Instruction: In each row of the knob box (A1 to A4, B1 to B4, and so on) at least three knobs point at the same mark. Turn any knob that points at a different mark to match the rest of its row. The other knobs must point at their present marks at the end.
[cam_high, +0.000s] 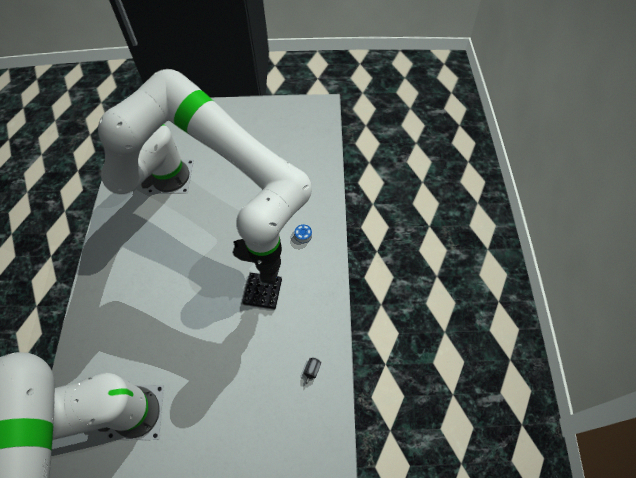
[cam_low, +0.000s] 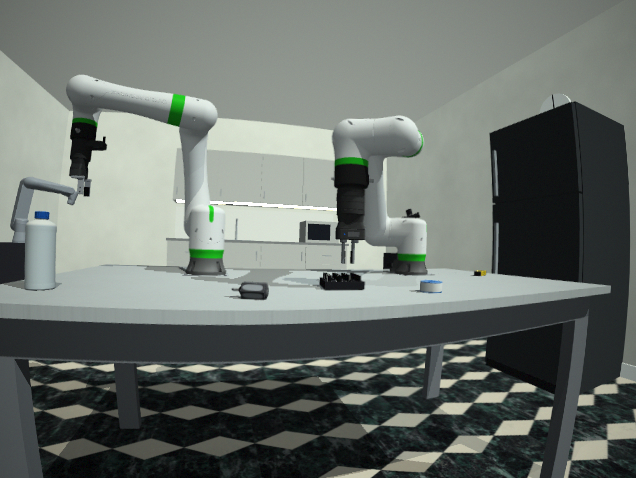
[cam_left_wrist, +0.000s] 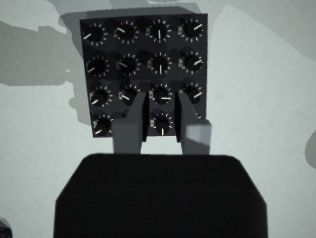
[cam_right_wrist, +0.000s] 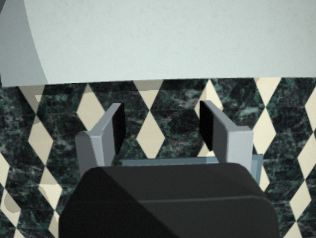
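Observation:
The black knob box (cam_high: 259, 305) (cam_low: 341, 285) (cam_left_wrist: 111, 49) lies on the table. In the left wrist view its knobs form four image columns. All in the first point lower left. The visible knobs of the second point upper left, and those of the fourth upper right. In the third column three point down, and the third knob from the top (cam_left_wrist: 161, 96) points right. The lowest knobs of columns two and four are mostly hidden. My left gripper (cam_low: 348, 262) (cam_left_wrist: 161, 107) is partly open, empty, above the box. My right gripper (cam_low: 83, 191) (cam_right_wrist: 162, 117) is wide open and empty, far from the box.
A blue-topped round tin (cam_high: 303, 232) (cam_low: 430, 286) lies near the box. A dark grey object (cam_high: 312, 368) (cam_low: 253, 290) lies near the table edge. A white bottle (cam_low: 40, 256) and a small yellow object (cam_low: 480, 273) stand farther off.

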